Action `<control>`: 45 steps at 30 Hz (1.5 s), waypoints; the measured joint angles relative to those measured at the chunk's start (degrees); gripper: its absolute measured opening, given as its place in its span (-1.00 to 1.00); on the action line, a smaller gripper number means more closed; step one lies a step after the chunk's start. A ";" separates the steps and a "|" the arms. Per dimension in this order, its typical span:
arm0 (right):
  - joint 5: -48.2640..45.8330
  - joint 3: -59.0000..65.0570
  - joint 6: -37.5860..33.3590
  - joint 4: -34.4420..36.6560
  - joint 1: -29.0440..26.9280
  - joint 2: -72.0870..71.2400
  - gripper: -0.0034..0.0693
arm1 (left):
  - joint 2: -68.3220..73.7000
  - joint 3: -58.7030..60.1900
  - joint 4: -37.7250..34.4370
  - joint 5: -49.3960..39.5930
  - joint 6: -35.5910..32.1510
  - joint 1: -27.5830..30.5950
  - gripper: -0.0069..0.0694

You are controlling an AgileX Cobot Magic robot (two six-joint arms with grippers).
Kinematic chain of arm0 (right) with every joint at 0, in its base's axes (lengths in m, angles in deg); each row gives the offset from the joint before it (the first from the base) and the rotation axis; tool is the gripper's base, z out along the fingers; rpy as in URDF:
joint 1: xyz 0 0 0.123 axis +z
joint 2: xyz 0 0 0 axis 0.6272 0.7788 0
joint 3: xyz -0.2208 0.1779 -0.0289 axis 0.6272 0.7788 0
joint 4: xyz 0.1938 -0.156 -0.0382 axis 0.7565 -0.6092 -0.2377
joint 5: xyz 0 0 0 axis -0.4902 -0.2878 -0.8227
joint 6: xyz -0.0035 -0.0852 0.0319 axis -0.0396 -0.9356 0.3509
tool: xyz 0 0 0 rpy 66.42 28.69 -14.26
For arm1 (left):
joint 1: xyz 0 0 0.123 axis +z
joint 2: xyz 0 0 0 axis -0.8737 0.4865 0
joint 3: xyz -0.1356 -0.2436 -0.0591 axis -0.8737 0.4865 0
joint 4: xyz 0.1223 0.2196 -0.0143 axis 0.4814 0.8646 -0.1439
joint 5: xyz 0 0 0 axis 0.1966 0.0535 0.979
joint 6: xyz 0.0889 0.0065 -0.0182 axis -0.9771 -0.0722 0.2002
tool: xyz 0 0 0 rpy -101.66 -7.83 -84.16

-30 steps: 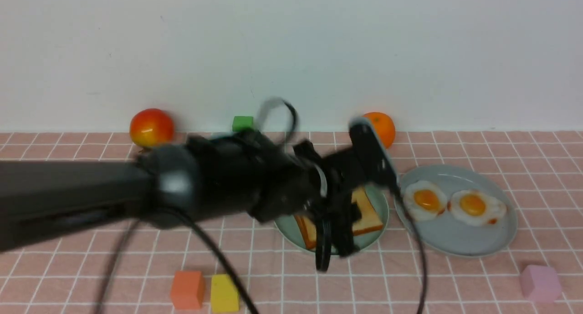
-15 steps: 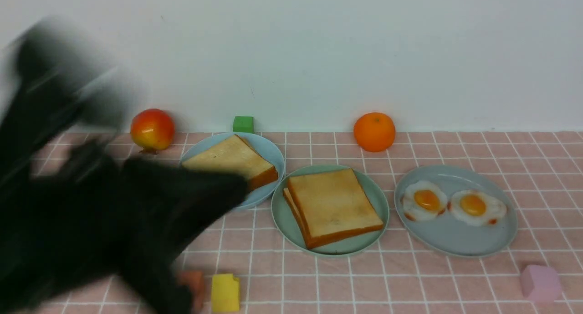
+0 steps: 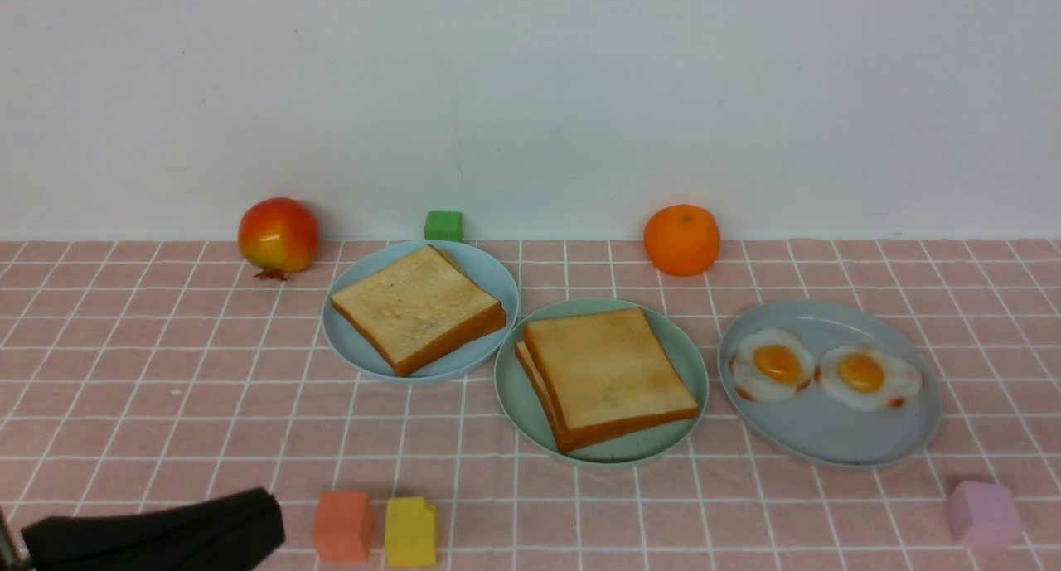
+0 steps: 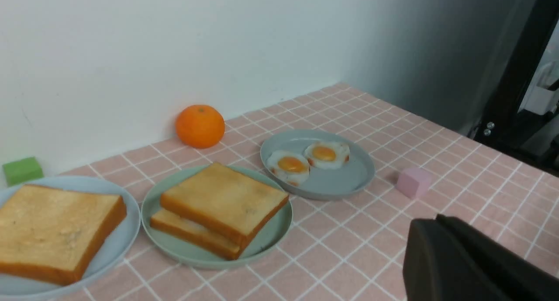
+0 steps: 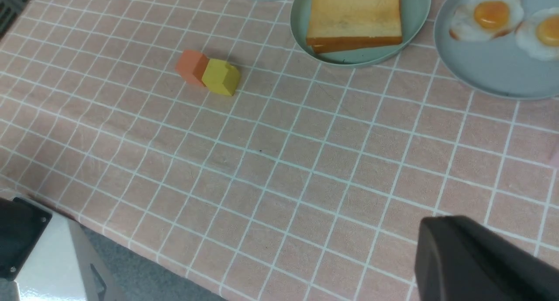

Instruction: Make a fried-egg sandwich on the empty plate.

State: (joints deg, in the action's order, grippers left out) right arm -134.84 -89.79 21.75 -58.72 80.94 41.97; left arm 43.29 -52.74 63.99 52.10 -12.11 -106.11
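The mint-green plate [image 3: 514,389] stands mid-table and holds two toast slices [image 3: 609,372] stacked one on the other. No egg shows between them. A third toast slice [image 3: 414,306] lies on the pale blue plate [image 3: 489,281] to its left. Two fried eggs [image 3: 775,364] [image 3: 866,376] lie on the blue-grey plate [image 3: 829,438] to its right. My left gripper [image 3: 269,521] is shut and empty, high over the front left corner; it also shows in the left wrist view [image 4: 432,224]. My right gripper [image 5: 430,233] is shut and empty over the front of the table, out of the front view.
An orange block [image 3: 341,525] and a yellow block [image 3: 409,531] sit side by side near the front, next to my left gripper. A pink block [image 3: 984,513] is at the front right. A red pomegranate [image 3: 278,234], a green block [image 3: 443,225] and an orange [image 3: 681,239] line the back wall.
My left arm has drawn back from over the mint-green plate to the front left corner. The stacked toast and the left plate, hidden before, now show.
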 joint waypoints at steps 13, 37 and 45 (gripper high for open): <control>0.00 0.16 -0.05 0.84 -6.17 -0.13 -0.84 | 0.00 0.00 0.00 -3.03 0.00 0.00 -0.79; 53.73 58.05 -19.08 7.00 -41.55 -28.95 -0.92 | 0.00 0.11 -0.35 -3.22 0.00 0.00 -0.79; 57.98 58.98 -18.06 7.26 -41.82 -29.12 -0.92 | 0.00 0.17 -0.40 -3.23 0.00 0.00 -0.79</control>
State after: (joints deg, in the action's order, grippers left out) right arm -76.86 -30.81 3.69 -51.45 39.13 12.85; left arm 43.29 -52.57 63.59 48.87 -12.11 -106.11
